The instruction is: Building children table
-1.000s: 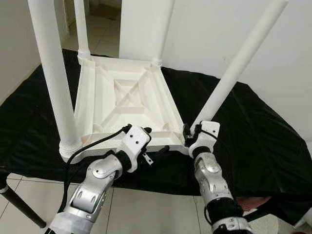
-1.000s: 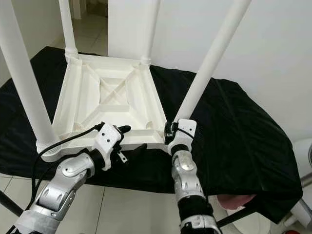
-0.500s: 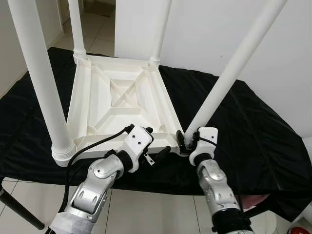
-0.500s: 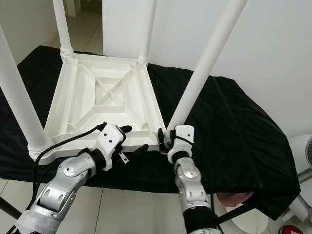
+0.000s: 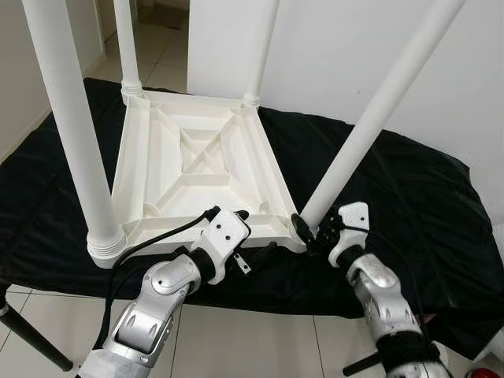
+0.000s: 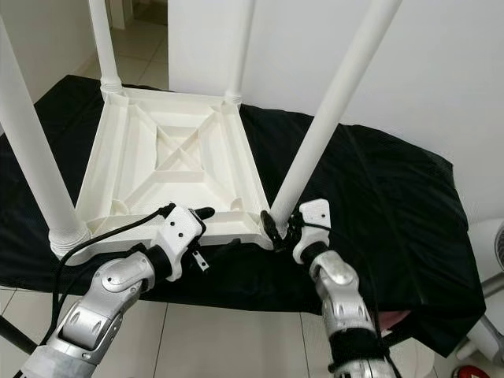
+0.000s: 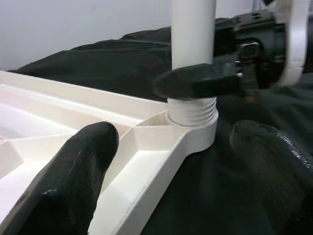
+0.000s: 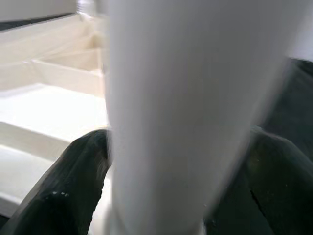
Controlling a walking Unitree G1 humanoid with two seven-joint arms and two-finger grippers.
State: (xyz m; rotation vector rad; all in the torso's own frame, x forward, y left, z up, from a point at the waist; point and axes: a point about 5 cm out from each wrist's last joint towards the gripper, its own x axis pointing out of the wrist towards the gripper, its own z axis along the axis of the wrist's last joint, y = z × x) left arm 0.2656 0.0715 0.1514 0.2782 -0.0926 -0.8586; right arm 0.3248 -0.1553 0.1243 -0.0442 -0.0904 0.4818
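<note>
A white children's table (image 5: 197, 157) lies upside down on a black cloth (image 5: 409, 189), its legs pointing up. My right gripper (image 5: 309, 228) is open around the near right leg (image 5: 370, 118) just above its base; the leg (image 8: 186, 98) sits between the two fingers (image 8: 73, 186). A threaded collar (image 7: 193, 110) at that leg's foot sits in the corner socket, with a right finger across the leg above it. My left gripper (image 5: 253, 234) is open over the near rim, one finger (image 7: 73, 181) inside the tabletop's underside and the other outside over the cloth.
The cloth-covered surface ends just in front of my arms, with tiled floor (image 5: 236, 346) below. A dark support leg (image 5: 27, 339) stands at the lower left. A white wall (image 5: 331, 47) rises behind. The three other legs stand upright at their corners.
My right forearm has swung out to the right and its wrist has turned around the leg base, its fingers open around it. The left gripper stays at the rim. The view shifted slightly.
</note>
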